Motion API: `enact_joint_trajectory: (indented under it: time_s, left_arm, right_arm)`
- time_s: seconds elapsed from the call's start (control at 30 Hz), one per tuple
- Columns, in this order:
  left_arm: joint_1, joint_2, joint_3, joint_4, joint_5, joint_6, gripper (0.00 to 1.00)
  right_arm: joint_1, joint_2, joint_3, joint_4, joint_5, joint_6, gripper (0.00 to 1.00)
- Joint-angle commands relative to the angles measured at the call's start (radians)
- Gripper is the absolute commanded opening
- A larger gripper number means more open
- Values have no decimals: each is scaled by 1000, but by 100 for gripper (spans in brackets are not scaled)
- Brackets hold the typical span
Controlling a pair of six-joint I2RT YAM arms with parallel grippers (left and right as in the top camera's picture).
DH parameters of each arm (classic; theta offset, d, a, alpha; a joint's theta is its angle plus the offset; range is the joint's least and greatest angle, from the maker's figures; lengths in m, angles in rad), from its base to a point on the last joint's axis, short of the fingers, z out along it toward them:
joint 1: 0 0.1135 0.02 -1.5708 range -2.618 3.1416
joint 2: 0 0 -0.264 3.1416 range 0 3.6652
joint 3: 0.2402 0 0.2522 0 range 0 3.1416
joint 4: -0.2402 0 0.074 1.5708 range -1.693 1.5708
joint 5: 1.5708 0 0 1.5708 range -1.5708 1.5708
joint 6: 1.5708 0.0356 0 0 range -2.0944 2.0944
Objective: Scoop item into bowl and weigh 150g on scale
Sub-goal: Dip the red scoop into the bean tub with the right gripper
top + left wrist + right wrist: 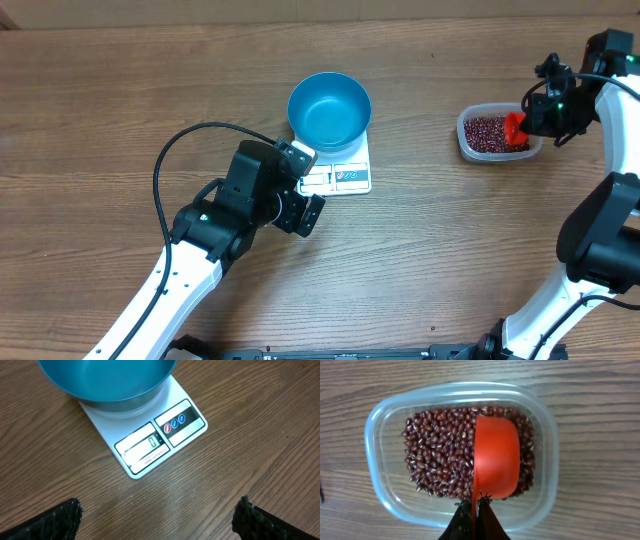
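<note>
The blue bowl (329,108) (105,380) stands empty on the white scale (340,176) (162,435) at the table's middle. Just below and left of the scale, my left gripper (296,196) (157,515) hangs open over bare wood, holding nothing. At the far right, a heap of small red-brown beans (487,131) (440,455) lies in a clear plastic tub (470,145) (375,450). My right gripper (530,120) (476,507) is shut on the thin handle of a red scoop (515,127) (495,460). The scoop's cup sits over the beans on the tub's right side, rounded back showing.
The left arm's black cable (175,160) loops over the table to the left of the bowl. The right arm's base (600,240) stands at the bottom edge, right of the middle. Bare wood lies between the scale and the tub.
</note>
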Motion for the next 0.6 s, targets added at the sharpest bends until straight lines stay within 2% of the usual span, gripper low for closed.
enact_joint_trajectory:
  time_s: [0.0, 0.57]
  left_arm:
    - [5, 3, 21, 0, -6, 9, 100]
    - [5, 3, 21, 0, -6, 9, 100]
  right_arm:
    - [-2, 2, -42, 17, -7, -11, 4]
    - [-2, 45, -63, -46, -186, -7, 4]
